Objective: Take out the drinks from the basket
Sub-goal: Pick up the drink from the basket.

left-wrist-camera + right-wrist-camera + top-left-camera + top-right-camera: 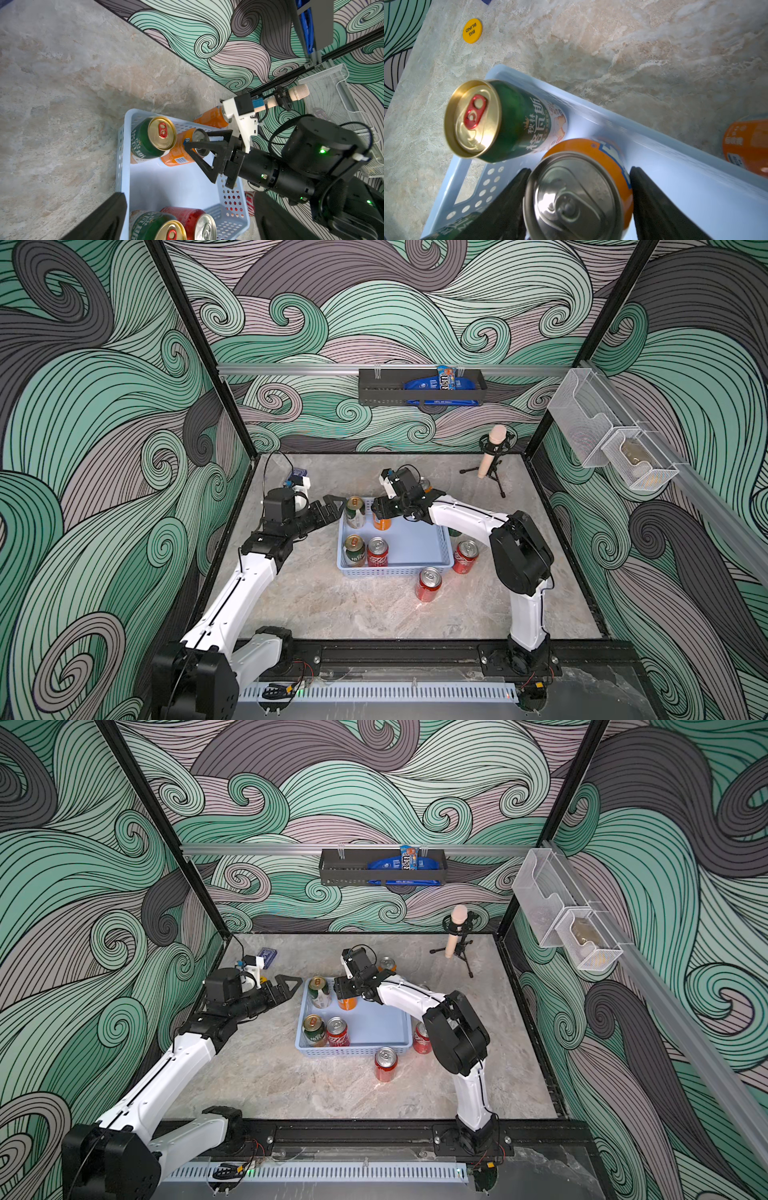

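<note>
We see the orange can [583, 187], a smooth aluminium cylinder with a dull silver lid, inside the basket [399, 572] near its upper left corner, just below the centre of both top views. The right fingers [652, 203], matte black wedges, press on its two sides and grip it. Beside it stands a green can [355, 512] with a glossy gold lid and a red tab. Its twin, the lower green can [354, 551], and a red can [377, 552] fill the basket's lower left corner.

The basket is a shallow pale-blue plastic rectangle with round-holed walls, resting on the marbled bench [332, 605]. A loose red can [428, 584] stands just below its lower right corner, and a third red can [466, 558] stands to the right. The left fingers [99, 220], black, are spread apart and empty, just left of the basket.
</note>
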